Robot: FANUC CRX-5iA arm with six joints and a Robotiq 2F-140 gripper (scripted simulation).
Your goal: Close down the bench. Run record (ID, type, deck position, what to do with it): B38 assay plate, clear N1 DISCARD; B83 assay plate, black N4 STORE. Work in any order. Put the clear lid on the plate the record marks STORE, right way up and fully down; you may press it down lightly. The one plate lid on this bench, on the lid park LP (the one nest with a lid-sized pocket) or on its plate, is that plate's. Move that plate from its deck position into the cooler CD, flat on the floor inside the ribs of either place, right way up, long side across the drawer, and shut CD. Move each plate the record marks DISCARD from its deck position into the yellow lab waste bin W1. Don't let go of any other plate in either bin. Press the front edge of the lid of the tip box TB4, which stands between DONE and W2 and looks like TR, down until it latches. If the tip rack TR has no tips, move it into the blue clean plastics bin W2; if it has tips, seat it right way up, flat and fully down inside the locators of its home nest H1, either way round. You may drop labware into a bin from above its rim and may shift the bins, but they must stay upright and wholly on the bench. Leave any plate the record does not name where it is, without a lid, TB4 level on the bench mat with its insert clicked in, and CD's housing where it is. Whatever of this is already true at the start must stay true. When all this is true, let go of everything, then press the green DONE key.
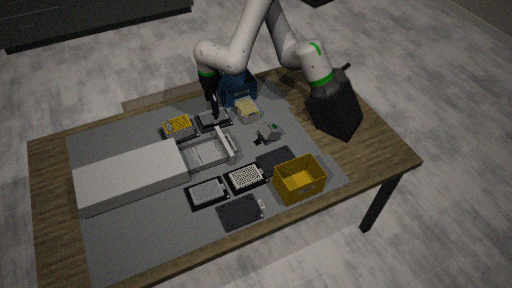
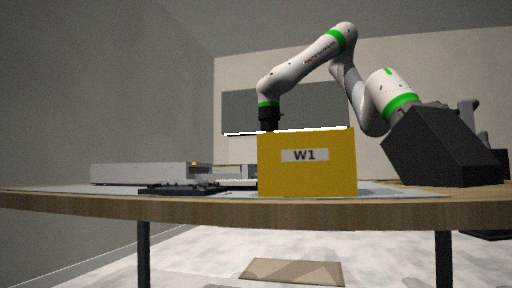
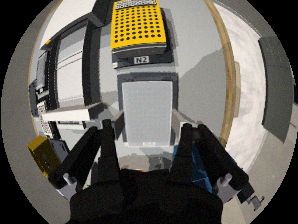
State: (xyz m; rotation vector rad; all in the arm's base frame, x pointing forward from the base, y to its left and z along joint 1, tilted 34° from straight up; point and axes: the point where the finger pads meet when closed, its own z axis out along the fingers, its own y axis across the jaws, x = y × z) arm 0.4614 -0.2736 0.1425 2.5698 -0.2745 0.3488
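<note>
My gripper (image 1: 215,114) is shut on the clear lid (image 1: 211,120) at the lid park at the back of the mat, between the yellow tip rack TR (image 1: 177,123) and tip box TB4 (image 1: 247,109). In the wrist view the lid (image 3: 148,106) lies between my fingers, with TR (image 3: 137,24) beyond it. I cannot tell whether the lid is off its pocket. The black plate (image 1: 244,176) and the clear plate (image 1: 206,192) sit in nests at the front. The cooler CD (image 1: 130,175) has its drawer (image 1: 207,150) pulled open and empty.
The yellow bin W1 (image 1: 300,177) stands at the front right and hides my fingers in the exterior view (image 2: 305,162). The blue bin W2 (image 1: 237,86) is behind TB4. The DONE key (image 1: 270,132) sits right of the drawer. Two empty dark nests (image 1: 239,212) lie near the front.
</note>
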